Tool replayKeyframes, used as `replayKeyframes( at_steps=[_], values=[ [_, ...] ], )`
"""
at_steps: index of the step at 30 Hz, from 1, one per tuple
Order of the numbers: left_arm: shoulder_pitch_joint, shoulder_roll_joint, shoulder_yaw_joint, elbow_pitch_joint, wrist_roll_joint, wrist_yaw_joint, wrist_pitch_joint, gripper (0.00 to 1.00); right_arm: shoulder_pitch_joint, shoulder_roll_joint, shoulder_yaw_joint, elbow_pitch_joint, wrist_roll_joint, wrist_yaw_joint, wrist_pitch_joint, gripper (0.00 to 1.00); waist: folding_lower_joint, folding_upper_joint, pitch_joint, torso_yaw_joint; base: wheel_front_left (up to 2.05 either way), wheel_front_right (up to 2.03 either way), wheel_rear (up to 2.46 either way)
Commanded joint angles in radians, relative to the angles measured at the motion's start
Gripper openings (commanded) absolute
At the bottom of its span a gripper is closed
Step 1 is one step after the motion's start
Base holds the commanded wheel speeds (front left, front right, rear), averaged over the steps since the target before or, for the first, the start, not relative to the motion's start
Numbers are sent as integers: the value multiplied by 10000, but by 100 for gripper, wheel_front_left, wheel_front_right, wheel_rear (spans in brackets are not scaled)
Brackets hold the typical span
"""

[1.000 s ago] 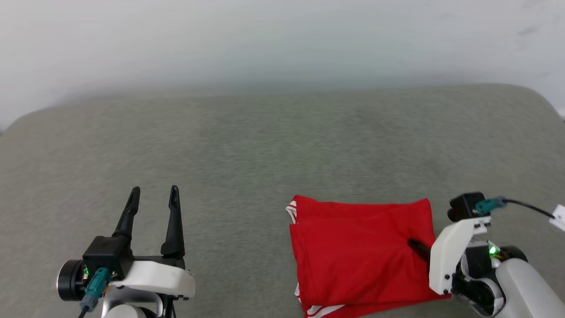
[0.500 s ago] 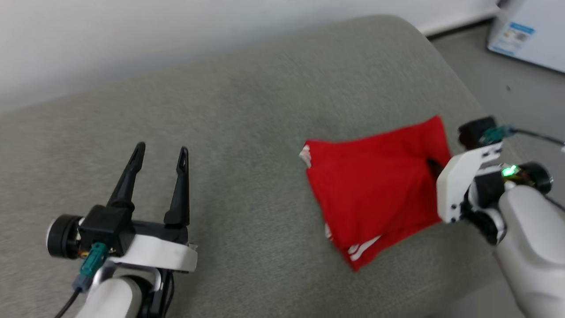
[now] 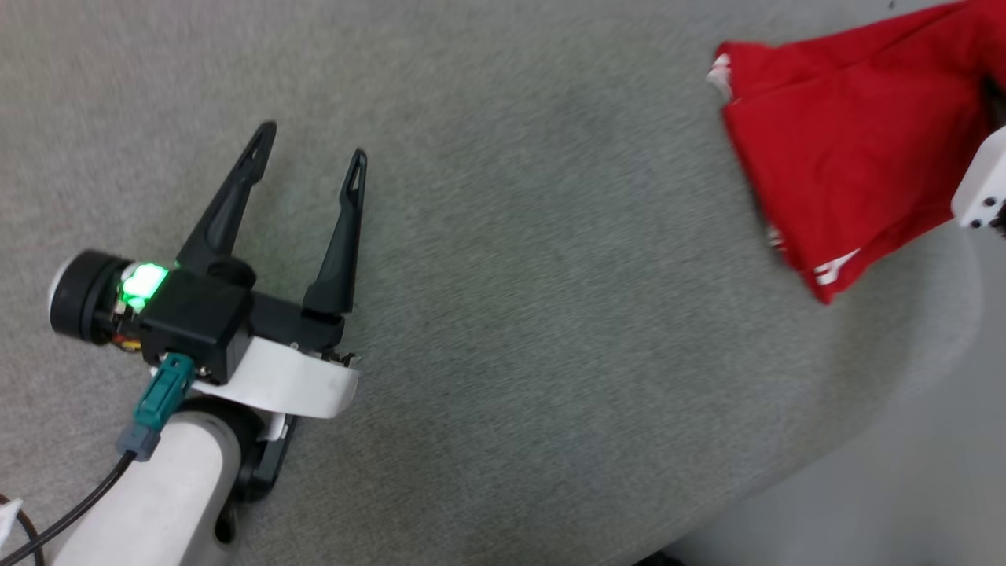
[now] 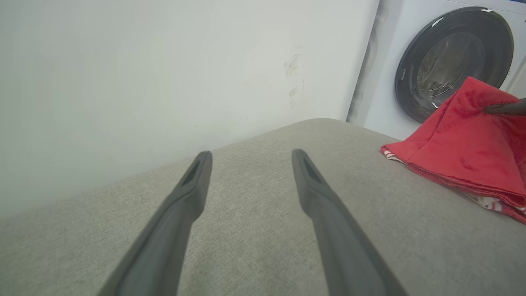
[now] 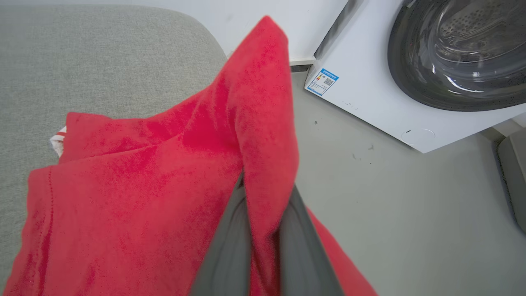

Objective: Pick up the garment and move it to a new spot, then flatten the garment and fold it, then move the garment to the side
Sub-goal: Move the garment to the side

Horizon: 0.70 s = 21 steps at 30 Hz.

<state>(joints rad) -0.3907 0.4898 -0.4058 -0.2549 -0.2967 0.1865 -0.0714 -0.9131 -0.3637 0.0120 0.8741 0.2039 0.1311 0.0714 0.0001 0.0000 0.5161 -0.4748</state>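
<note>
Head view has been swung across the grey cushion; the folded garment, flat a second ago, is now lifted by one edge near the cushion's right end, clamped in the right hand, left hand spread empty; final move aside judged begun.

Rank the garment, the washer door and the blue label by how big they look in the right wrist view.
Largest: garment, though it is nearest the camera.
Then washer door, partly cropped.
Smallest: blue label.
</note>
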Motion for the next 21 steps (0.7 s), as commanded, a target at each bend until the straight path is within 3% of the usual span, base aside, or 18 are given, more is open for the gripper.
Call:
replayKeyframes(
  at_steps=[1, 7, 8, 9, 10, 21],
  values=[
    [-285, 102, -21, -104, 129, -74, 64, 100, -309, 28, -243, 221, -265, -7, -211, 0, -1, 0, 796, 334, 0, 0, 0],
    [-967, 244, -252, -357, 401, -346, 416, 100, -916, 304, -1317, 1147, -969, -7, -860, 0, -1, 0, 1384, 529, 0, 0, 0],
    [-1056, 237, -272, -359, 405, -352, 465, 100, -950, 330, -1500, 1317, -1120, -7, -953, 12, -1, 0, 1418, 536, 0, 0, 0],
    [-1128, 230, -287, -350, 413, -365, 472, 100, -964, 362, -1683, 1512, -1257, -7, -1014, 42, -1, 0, 1433, 540, 0, 0, 0],
    [-1164, 216, -310, -342, 429, -376, 487, 100, -947, 387, -1911, 1726, -1419, -9, -1010, 100, -1, 0, 1434, 544, 0, 0, 0],
    [-471, -199, -336, 422, -15, -145, -232, 100, -305, 518, -3673, 2458, -2930, -9, -1787, 100, -1, 0, 28, 586, 0, 0, 0]
  ],
)
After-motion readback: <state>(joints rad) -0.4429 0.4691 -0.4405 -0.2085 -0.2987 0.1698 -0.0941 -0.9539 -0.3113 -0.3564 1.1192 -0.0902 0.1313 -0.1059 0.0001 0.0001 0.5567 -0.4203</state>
